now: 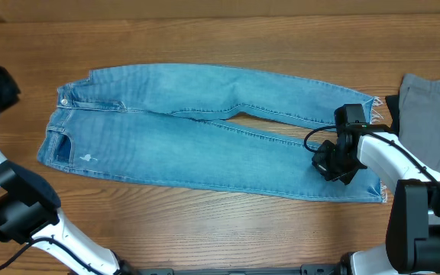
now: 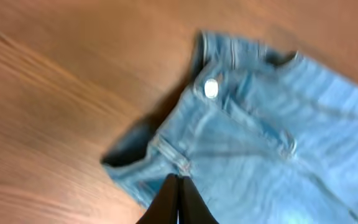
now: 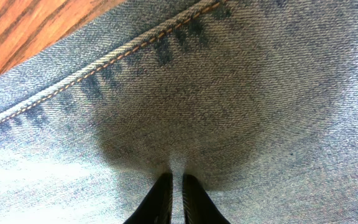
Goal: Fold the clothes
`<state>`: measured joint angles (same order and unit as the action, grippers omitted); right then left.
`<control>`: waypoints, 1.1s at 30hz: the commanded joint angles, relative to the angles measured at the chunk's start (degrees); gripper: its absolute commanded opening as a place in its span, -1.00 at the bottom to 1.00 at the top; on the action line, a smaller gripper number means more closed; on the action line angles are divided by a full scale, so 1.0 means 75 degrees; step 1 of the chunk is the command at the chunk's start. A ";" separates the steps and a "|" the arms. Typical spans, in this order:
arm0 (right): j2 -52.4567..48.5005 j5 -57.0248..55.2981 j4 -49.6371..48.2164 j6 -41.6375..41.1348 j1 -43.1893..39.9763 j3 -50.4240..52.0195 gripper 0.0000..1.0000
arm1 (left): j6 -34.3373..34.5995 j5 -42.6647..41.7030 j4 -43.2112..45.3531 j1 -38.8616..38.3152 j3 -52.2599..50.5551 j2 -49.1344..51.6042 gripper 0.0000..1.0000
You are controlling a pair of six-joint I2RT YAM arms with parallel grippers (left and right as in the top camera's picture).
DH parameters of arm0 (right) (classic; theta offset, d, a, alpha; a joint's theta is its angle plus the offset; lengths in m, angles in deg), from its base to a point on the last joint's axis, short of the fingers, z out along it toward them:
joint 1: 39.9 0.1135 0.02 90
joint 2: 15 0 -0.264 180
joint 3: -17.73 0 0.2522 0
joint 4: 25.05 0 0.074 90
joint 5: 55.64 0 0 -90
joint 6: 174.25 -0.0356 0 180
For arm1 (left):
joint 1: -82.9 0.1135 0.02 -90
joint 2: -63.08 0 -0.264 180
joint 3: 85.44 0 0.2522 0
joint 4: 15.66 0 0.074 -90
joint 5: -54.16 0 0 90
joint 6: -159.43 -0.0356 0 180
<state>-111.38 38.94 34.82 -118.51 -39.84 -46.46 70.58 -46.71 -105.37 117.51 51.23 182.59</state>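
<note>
The light blue jeans [image 1: 205, 149] lie flat across the middle of the wooden worktop [image 1: 205, 30], waist at the left of the frame, long legs running right to frayed whitish hems; a pale button [image 2: 211, 88] shows at the waistband; the right tool [image 3: 174, 182] is nipped nearly closed on a pucker of denim on the lower leg near the hem; the left tool [image 2: 179, 190], fingers pressed together and holding nothing, moves well above the table, left of the waistband, in a blurred view.
</note>
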 commanded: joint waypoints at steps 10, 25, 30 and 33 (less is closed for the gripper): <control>-0.0399 -0.0475 -0.0108 0.0032 -0.0073 0.0344 -0.78 | 0.0169 0.0688 0.1271 -0.0061 -0.3724 0.0254 -0.92; -0.0399 -0.0472 -0.0111 0.0032 -0.0073 0.0344 -0.78 | 0.0708 0.1026 0.3704 -0.0067 -0.6254 0.0259 -0.79; -0.0338 -0.0571 0.0501 0.0350 -0.0073 -0.0251 -0.92 | 0.0708 0.0810 0.2853 -0.0067 -0.5694 0.0221 -0.76; -0.0149 -0.0600 0.1134 0.0382 -0.0073 -0.1102 -0.92 | 0.0708 0.0187 0.1865 -0.0070 -0.4674 0.0172 -0.78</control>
<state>-112.47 37.48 39.91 -116.92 -39.91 -48.85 75.06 -41.23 -85.35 116.75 10.27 181.56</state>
